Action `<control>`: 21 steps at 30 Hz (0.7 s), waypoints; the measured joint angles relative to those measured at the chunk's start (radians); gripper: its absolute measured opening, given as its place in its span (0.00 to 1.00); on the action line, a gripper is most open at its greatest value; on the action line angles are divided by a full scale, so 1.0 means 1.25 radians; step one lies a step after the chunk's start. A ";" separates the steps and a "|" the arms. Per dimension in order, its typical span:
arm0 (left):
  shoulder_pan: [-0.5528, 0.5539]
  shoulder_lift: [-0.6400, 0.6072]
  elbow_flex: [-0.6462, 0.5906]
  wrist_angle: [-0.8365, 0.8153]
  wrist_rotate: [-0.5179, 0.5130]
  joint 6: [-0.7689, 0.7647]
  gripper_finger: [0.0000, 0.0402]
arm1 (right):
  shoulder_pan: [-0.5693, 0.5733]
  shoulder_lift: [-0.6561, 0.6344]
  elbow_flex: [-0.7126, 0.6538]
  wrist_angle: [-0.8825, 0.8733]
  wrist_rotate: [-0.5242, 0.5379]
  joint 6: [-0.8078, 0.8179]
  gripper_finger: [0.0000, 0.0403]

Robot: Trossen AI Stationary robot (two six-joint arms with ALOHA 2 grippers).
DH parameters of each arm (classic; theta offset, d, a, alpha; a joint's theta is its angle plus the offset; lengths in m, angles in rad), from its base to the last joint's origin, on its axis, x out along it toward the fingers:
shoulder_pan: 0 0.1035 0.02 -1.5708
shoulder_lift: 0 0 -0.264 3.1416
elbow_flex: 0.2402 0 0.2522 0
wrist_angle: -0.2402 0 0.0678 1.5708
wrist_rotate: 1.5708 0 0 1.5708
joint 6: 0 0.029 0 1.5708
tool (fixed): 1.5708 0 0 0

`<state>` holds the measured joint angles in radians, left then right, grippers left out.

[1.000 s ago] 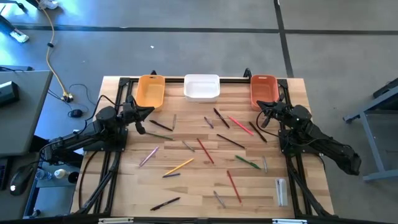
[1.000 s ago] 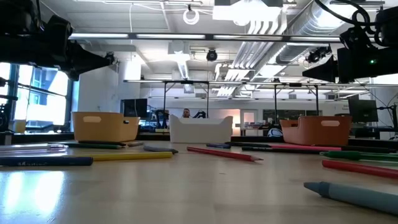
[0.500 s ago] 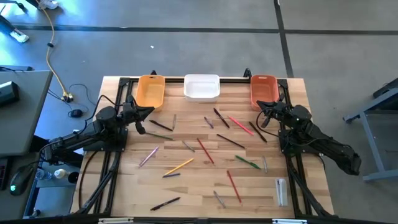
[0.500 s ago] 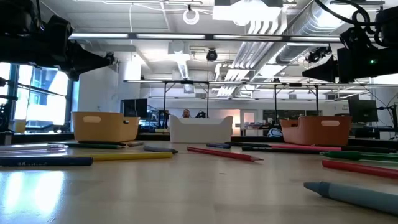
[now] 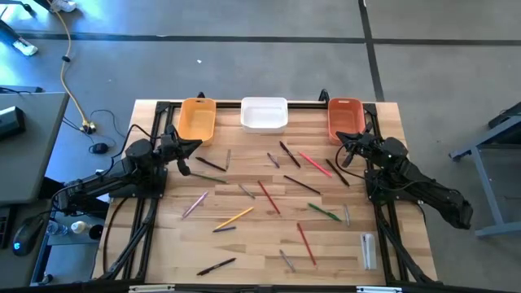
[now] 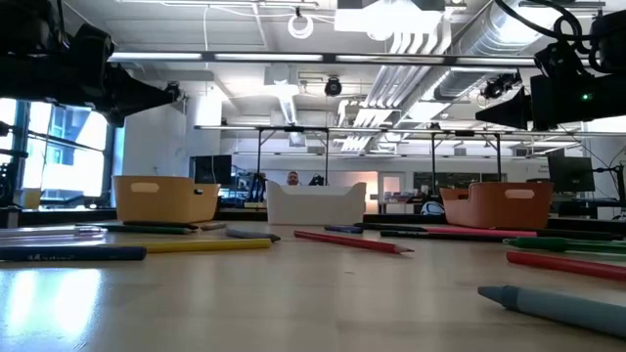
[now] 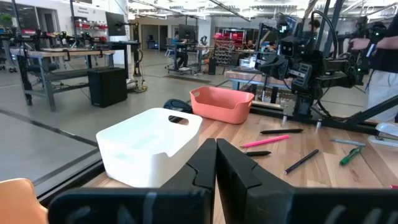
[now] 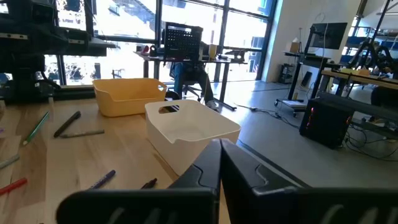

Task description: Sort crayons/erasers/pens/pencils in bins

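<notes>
You are at the very start of the sort: nothing is in hand, and as far as the high view shows, all three bins along the far edge of the wooden desk [image 5: 171,244] sit empty. The yellow-orange plastic bin [image 5: 197,119] is toward the far left corner, the white plastic bin [image 5: 264,115] is mid-edge, and the red-orange plastic bin [image 5: 344,118] is toward the far right corner.

Your left end effector [image 5: 195,145] hovers just in front of the yellow-orange bin with its fingers pressed together and empty; the left wrist view confirms the two dark fingers meet. Your right end effector [image 5: 340,140] hovers just in front of the red-orange bin, likewise closed on nothing.

The work lies scattered over the middle of the desk. The thin red pencils [image 5: 269,198] lie near the centre and toward the near edge, a yellow-orange pencil [image 5: 234,217] lies left of centre, and green ones are on both sides. The slim black pens [image 5: 303,185] lie mostly right of centre, with one [image 5: 216,266] close to the near edge.

Your next move calls for picking a first item, probably one close to an arm. The black pen by the right end effector looks handy. Spread the fingers before descending, line them across the shaft, and come down low, since these sticks lie flat and will likely roll.
</notes>
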<state>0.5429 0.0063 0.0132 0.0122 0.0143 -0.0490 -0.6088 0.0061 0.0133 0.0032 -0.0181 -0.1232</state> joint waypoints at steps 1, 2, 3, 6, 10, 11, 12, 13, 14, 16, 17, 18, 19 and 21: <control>0.000 0.000 0.000 0.000 0.000 0.000 0.00 | 0.000 0.000 0.000 0.000 0.000 0.000 0.00; 0.000 0.000 0.000 0.000 0.000 0.000 0.00 | 0.000 0.000 0.000 0.000 0.000 0.000 0.00; 0.000 0.000 0.000 0.000 0.000 0.000 0.00 | 0.000 0.000 0.000 0.000 0.000 0.000 0.00; 0.000 0.000 0.000 0.000 0.000 0.000 0.00 | 0.000 0.000 0.000 0.000 0.000 0.000 0.00; 0.000 0.000 0.000 0.000 0.000 0.000 0.00 | 0.000 0.000 0.000 0.007 -0.010 0.150 0.00; 0.000 0.000 0.000 0.000 0.000 0.000 0.00 | 0.000 0.000 0.000 0.008 -0.012 0.204 0.00; 0.000 0.000 0.000 0.000 0.000 0.000 0.00 | 0.000 0.000 -0.001 0.017 -0.012 0.249 0.00; 0.000 0.000 0.000 0.000 0.000 0.000 0.00 | 0.000 0.000 -0.001 0.029 -0.011 0.280 0.00; 0.000 0.000 0.000 0.000 0.000 0.000 0.00 | 0.000 0.000 -0.001 0.044 -0.011 0.291 0.00; 0.000 0.000 0.000 0.000 0.000 0.000 0.00 | 0.000 0.000 -0.001 0.077 -0.011 0.289 0.00; 0.000 0.000 0.000 0.000 0.000 0.000 0.00 | 0.001 0.000 -0.001 0.095 -0.015 0.294 0.00; 0.000 0.000 0.000 0.000 0.000 0.000 0.00 | 0.002 0.001 -0.001 0.119 -0.023 0.310 0.00; 0.000 0.000 0.000 0.000 0.000 0.000 0.00 | 0.002 0.001 -0.001 0.151 -0.036 0.328 0.00; 0.000 0.000 0.000 0.000 0.000 0.000 0.00 | 0.002 0.000 -0.001 0.217 -0.082 0.336 0.00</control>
<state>0.5430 0.0063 0.0135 0.0122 0.0139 -0.0490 -0.6060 0.0067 0.0121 0.2748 -0.1201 0.2966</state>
